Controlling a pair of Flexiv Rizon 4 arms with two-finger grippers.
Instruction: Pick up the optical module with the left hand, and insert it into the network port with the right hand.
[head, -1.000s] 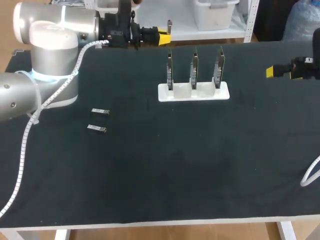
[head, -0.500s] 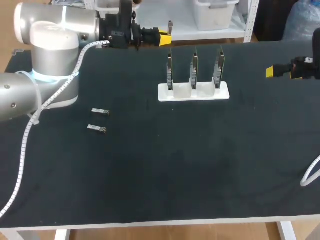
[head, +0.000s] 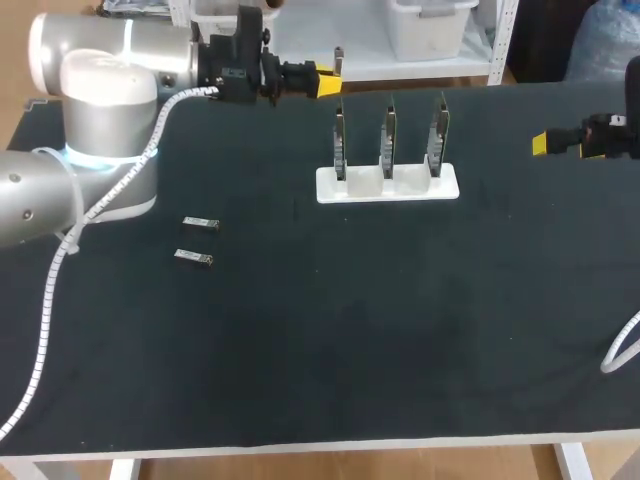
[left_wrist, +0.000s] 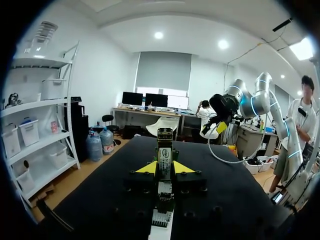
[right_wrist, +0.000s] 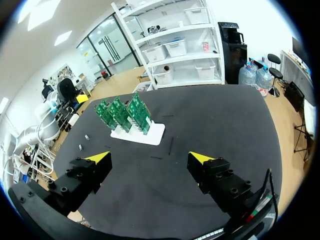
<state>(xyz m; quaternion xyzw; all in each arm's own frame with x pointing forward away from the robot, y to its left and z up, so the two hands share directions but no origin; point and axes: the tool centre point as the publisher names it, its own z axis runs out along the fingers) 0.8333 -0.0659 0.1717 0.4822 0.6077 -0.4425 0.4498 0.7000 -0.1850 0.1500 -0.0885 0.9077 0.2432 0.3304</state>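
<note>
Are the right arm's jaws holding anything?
No, the right gripper has its jaws wide open in its wrist view, with nothing between them.

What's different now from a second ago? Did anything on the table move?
The left tool, shut on an optical module, edged slightly back toward its own side. The open right tool, the two spare modules on the table and the rack of circuit boards stayed put.
</note>
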